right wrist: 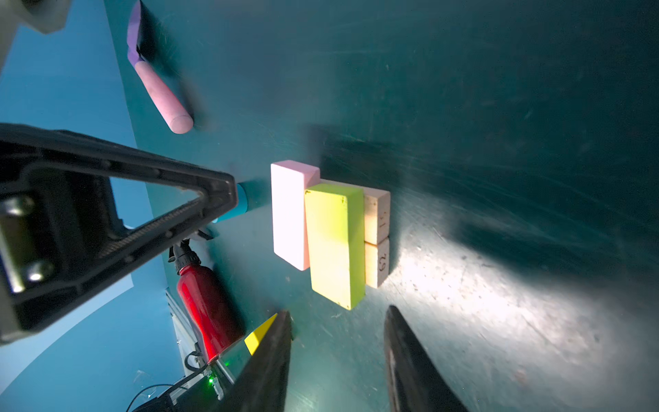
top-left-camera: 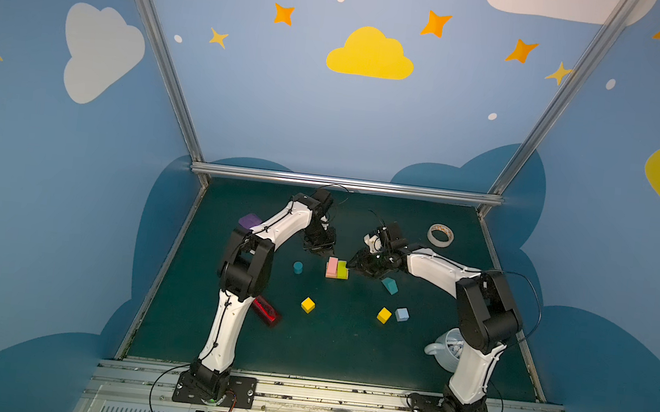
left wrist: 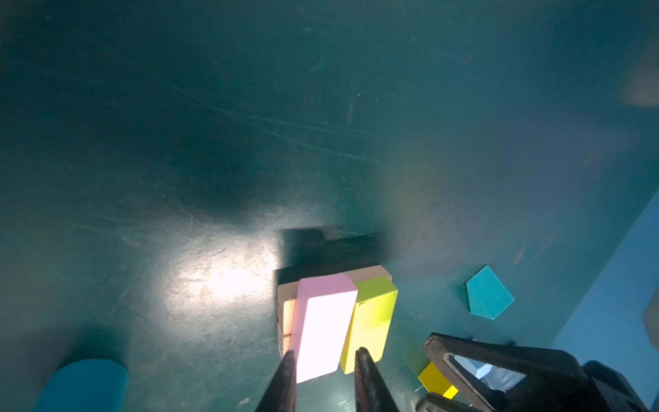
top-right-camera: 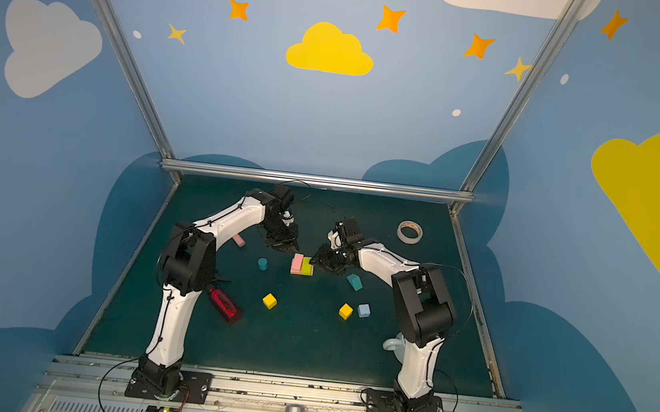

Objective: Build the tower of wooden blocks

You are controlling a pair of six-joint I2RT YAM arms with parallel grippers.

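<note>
At the mat's centre the tower stands two layers high: a pink slab (top-left-camera: 332, 266) (left wrist: 321, 321) and a lime slab (top-left-camera: 341, 269) (right wrist: 333, 246) lie side by side on two tan bars (right wrist: 376, 214). My left gripper (top-left-camera: 321, 252) (left wrist: 325, 355) hangs just behind it, narrowly open, its fingertips either side of the pink slab's end with a gap showing. My right gripper (top-left-camera: 351, 264) (right wrist: 338, 309) is open and empty beside the lime slab. Loose on the mat lie a teal cylinder (top-left-camera: 298, 267), a teal house-shape (top-left-camera: 389, 285), two yellow cubes (top-left-camera: 308, 305) (top-left-camera: 384, 315) and a pale-blue cube (top-left-camera: 402, 314).
A red bottle (top-left-camera: 265, 311) lies at the front left by the left arm. A purple spatula (top-left-camera: 250, 221) sits behind that arm. A tape roll (top-left-camera: 440, 235) is at the back right, and a white mug (top-left-camera: 445, 348) stands by the right arm's base.
</note>
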